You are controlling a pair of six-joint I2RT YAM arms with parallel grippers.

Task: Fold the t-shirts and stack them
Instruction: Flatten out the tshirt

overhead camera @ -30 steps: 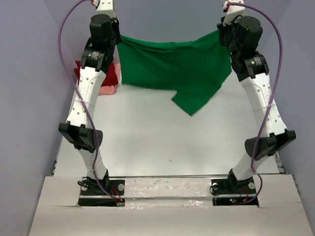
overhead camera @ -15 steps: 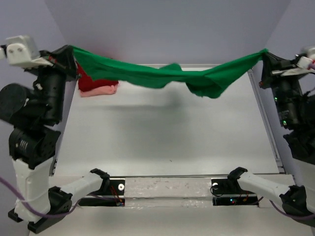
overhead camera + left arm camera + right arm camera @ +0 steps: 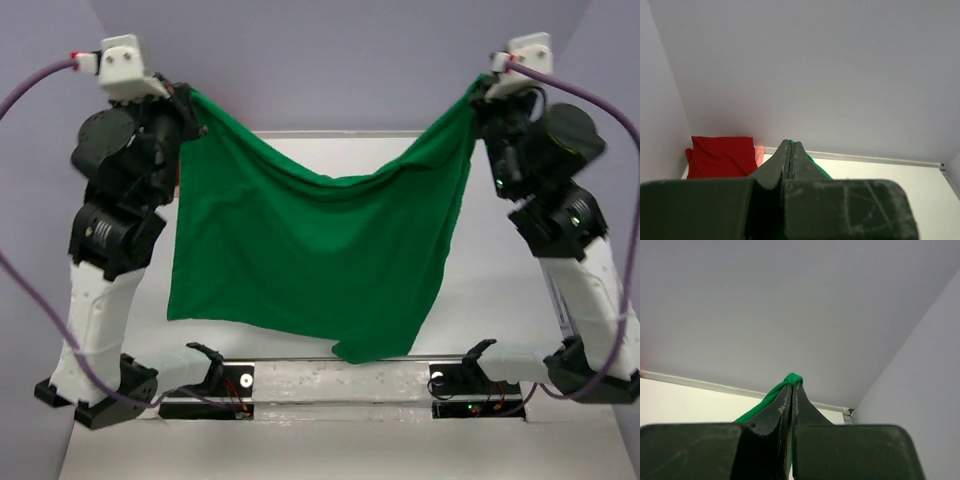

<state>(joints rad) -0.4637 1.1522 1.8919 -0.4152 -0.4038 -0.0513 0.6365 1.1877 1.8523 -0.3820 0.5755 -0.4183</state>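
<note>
The bright green t-shirt (image 3: 310, 260) hangs spread in the air between both arms, its lower edge near the arm bases. My left gripper (image 3: 190, 98) is shut on its upper left corner; my right gripper (image 3: 478, 92) is shut on its upper right corner. In the left wrist view the fingers (image 3: 790, 150) pinch green cloth (image 3: 816, 167). In the right wrist view green cloth (image 3: 792, 378) bunches at the fingertips (image 3: 791, 390). The dark red t-shirt (image 3: 722, 156) lies folded at the far left corner on the salmon pink t-shirt (image 3: 759, 154). Both are hidden in the top view.
The white table (image 3: 500, 290) is enclosed by grey walls (image 3: 340, 60) at the back and sides. The arm bases (image 3: 340, 385) stand at the near edge, just below the hanging cloth.
Both arms have swung up and nearer, from holding the green shirt lower to holding it high. The shirt now hangs open as a full sheet and hides the far stack.
</note>
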